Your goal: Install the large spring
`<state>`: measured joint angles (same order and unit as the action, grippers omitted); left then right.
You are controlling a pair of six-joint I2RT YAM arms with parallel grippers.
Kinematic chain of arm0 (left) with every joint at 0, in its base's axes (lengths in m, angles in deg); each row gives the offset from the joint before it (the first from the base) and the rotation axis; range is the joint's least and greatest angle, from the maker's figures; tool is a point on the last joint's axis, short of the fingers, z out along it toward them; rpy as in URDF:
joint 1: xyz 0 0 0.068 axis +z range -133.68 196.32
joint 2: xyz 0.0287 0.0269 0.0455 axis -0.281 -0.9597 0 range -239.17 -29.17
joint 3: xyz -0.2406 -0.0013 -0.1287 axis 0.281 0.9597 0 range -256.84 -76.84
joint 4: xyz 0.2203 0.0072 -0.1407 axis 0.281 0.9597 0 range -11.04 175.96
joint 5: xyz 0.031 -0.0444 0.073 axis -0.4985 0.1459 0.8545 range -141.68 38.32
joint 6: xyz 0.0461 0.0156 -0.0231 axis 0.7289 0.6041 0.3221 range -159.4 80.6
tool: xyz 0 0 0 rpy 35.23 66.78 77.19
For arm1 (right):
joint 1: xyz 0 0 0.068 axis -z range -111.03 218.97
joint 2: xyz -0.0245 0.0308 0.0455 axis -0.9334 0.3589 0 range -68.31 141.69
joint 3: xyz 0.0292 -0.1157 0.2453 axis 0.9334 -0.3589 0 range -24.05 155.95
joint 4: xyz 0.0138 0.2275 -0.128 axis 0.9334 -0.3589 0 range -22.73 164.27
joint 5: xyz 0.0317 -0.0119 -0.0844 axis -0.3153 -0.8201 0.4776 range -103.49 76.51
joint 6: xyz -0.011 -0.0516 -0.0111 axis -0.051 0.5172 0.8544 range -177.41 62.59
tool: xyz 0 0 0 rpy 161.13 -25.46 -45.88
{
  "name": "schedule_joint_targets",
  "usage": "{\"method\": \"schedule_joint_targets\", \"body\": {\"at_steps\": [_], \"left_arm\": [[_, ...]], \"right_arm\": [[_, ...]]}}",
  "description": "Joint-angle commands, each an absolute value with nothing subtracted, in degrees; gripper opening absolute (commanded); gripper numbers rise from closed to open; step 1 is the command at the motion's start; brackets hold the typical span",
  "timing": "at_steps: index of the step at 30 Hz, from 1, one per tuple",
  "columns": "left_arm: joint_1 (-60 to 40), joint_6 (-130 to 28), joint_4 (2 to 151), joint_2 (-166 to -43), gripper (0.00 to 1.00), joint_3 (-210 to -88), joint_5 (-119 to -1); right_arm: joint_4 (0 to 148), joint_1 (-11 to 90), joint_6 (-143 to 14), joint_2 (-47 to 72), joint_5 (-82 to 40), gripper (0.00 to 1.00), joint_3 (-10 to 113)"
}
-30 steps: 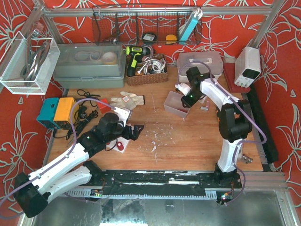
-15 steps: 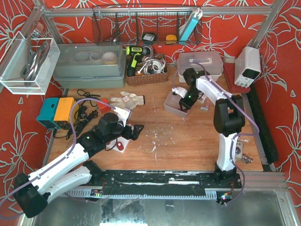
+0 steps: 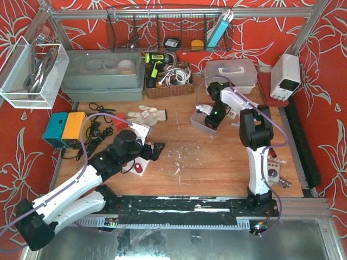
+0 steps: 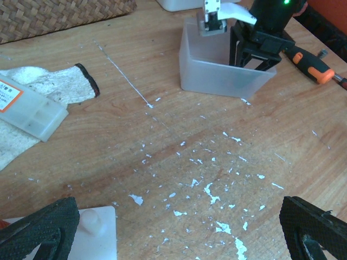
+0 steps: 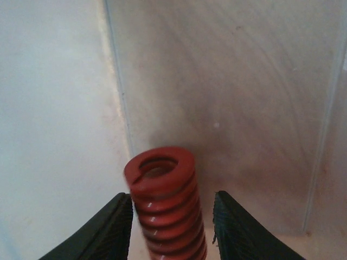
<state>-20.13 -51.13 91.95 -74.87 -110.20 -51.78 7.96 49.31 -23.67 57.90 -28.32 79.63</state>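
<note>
A red coil spring [image 5: 162, 189] stands on end inside a frosted plastic bin [image 3: 199, 121]. My right gripper [image 5: 172, 203] reaches down into that bin [image 4: 217, 78] with its fingers either side of the spring. The left finger [image 5: 108, 227] is against the coils and a gap shows at the right finger [image 5: 238, 227]. In the top view the right gripper [image 3: 212, 116] is at the bin's right end. My left gripper [image 3: 154, 150] is wide open and empty over the bare wood [image 4: 179, 214]. A white base plate with a peg [image 4: 92, 233] lies by its left finger [image 4: 43, 227].
A white glove [image 4: 49, 86] and a clear plastic case [image 4: 27, 105] lie left of the bin. An orange screwdriver [image 4: 312, 62] lies to its right. A wicker basket [image 3: 168, 81], a lidded grey tub [image 3: 103, 76] and a power supply [image 3: 284, 76] line the back.
My right arm has lowered its gripper deeper into the bin. The left arm has not moved.
</note>
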Motion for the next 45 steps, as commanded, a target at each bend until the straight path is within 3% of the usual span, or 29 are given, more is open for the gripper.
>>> {"method": "schedule_joint_targets", "body": {"at_steps": [1,15,19,24,37,45], "left_arm": [[-20.2,-50.4,91.2,-74.8,1.0,-110.6,-51.4],[-20.2,-50.3,90.9,-74.9,1.0,-110.4,-51.5],[-20.0,-50.2,91.1,-75.5,1.0,-110.9,-51.5],[-19.8,-50.7,91.8,-74.4,1.0,-111.1,-50.4],[-19.6,-55.1,93.2,-66.9,1.0,-109.6,-41.5],[-19.6,-55.6,91.7,-63.6,0.96,-108.6,-42.3]], "right_arm": [[5.3,49.1,-23.8,60.8,-24.9,0.45,81.4],[6.4,48.6,-26.3,61.4,-21.0,0.36,83.1],[9.5,48.6,-27.9,60.7,-20.2,0.26,82.4],[10.8,48.3,-28.8,60.3,-17.8,0.29,81.2],[15.3,46.2,-30.1,47.5,-17.4,0.0,77.1],[20.7,43.3,-35.0,38.4,-16.6,0.0,74.2]]}}
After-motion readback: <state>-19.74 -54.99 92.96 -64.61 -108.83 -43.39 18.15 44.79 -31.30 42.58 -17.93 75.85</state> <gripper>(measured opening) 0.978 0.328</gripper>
